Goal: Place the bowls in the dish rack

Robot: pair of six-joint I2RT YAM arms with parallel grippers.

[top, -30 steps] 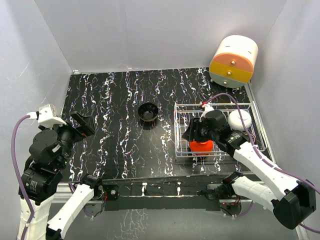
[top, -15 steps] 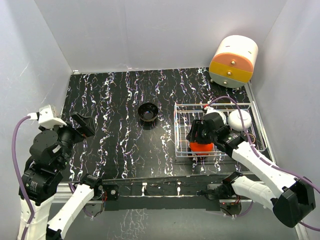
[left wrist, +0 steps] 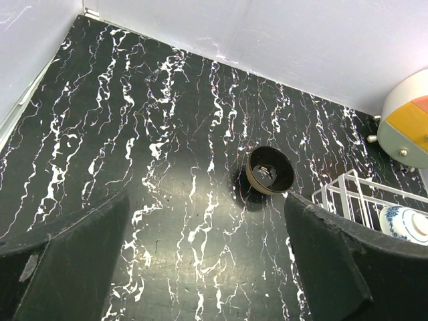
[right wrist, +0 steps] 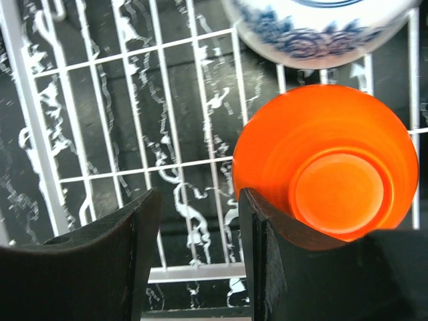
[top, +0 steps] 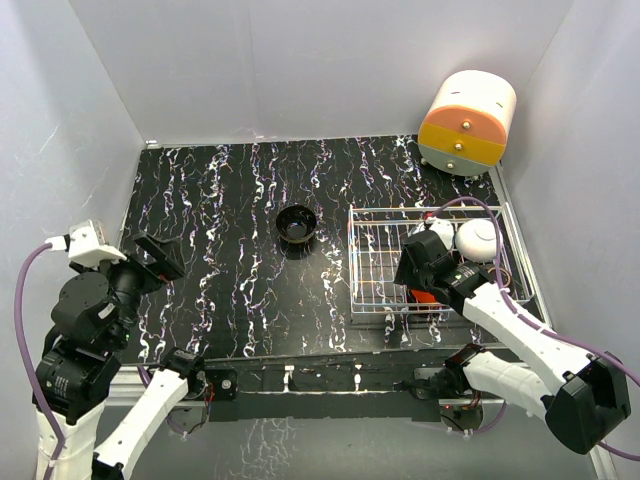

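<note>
With the red-orange bowl (right wrist: 321, 167) lying upside down in the dish rack (top: 375, 250) by the desk's right edge, your right gripper (right wrist: 197, 197) hung over it, fingers apart and empty, so I judged the black bowl (top: 297, 223) at mid-desk came next, needing your left gripper (left wrist: 206, 197), which gaped wide toward it.

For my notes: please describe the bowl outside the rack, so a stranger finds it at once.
Look at the black marbled table. Left of the wire rack, one glossy black bowl stands alone, upright. The white bowl, patterned bowl and orange bowl sit inside the rack.
</note>
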